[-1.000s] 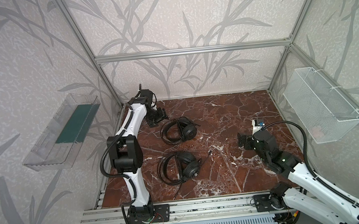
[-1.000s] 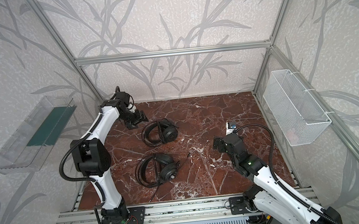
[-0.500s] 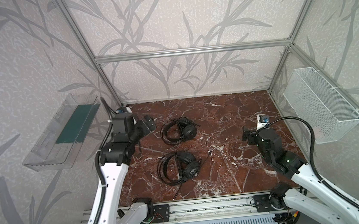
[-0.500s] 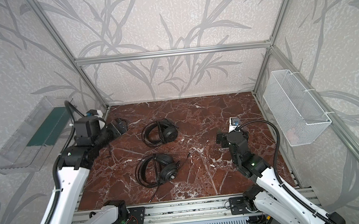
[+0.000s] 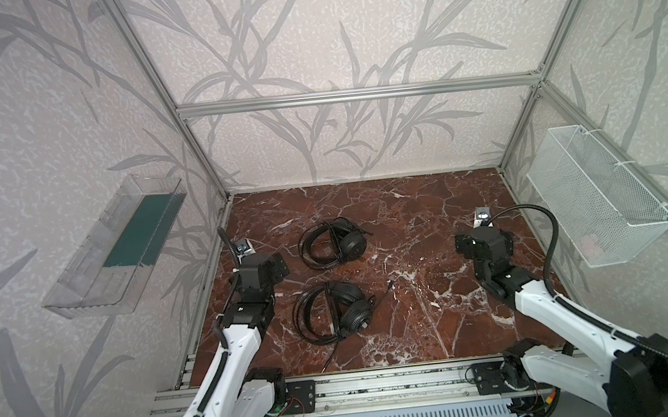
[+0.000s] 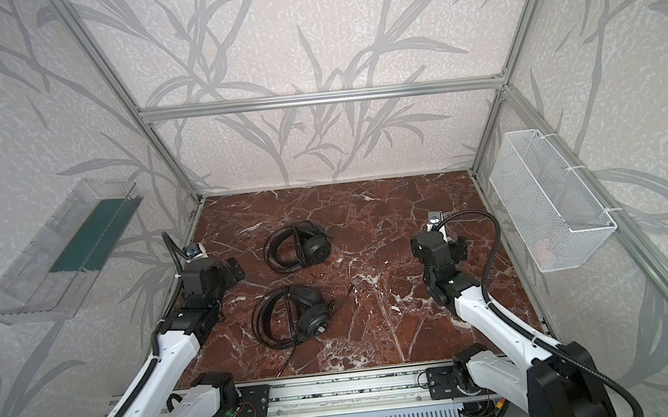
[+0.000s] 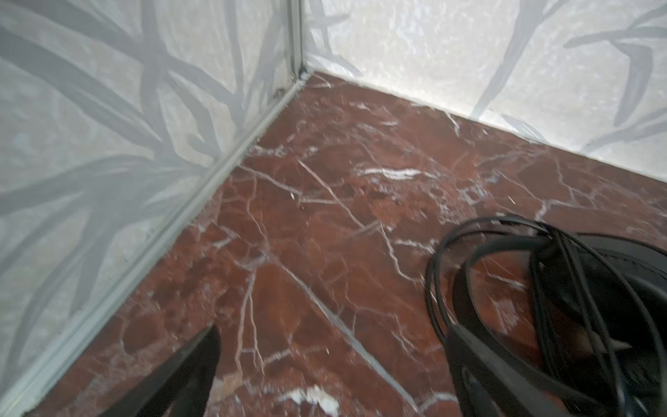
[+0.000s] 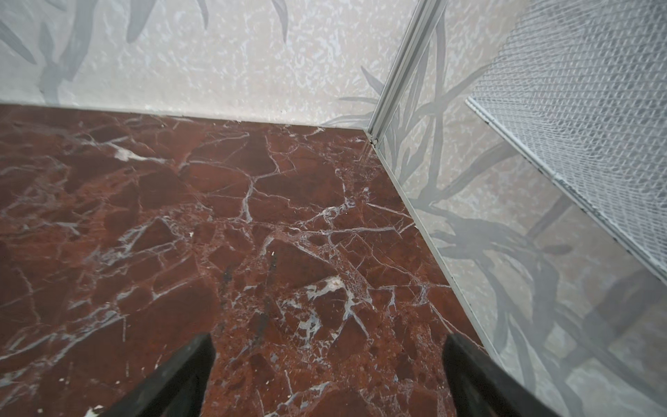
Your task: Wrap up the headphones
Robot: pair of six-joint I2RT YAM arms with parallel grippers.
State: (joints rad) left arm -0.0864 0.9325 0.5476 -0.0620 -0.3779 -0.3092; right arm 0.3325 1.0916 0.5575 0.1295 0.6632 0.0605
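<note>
Two black headphones lie on the red marble floor in both top views: a far headset [image 5: 333,243] [image 6: 298,248] and a near headset [image 5: 334,312] [image 6: 292,313], whose thin cable trails to a plug [image 5: 389,283]. My left gripper [image 5: 264,264] [image 7: 332,361] hovers open, left of the far headset and apart from it. In the left wrist view one finger [image 7: 480,368] stands in front of that headset's headband [image 7: 505,245], with bare floor between the jaws. My right gripper [image 5: 484,243] [image 8: 328,346] is open over bare marble at the right.
A clear plastic bin [image 5: 119,247] hangs on the left wall and a white wire basket [image 5: 599,200] [image 8: 584,108] on the right wall. Aluminium frame posts mark the corners, and a metal rail [image 5: 382,384] runs along the front edge.
My left arm has pulled back from the far left corner beside the far headset and now stands further forward, jaws fully apart. The right gripper drifted slightly right. Both headsets lie unmoved.
</note>
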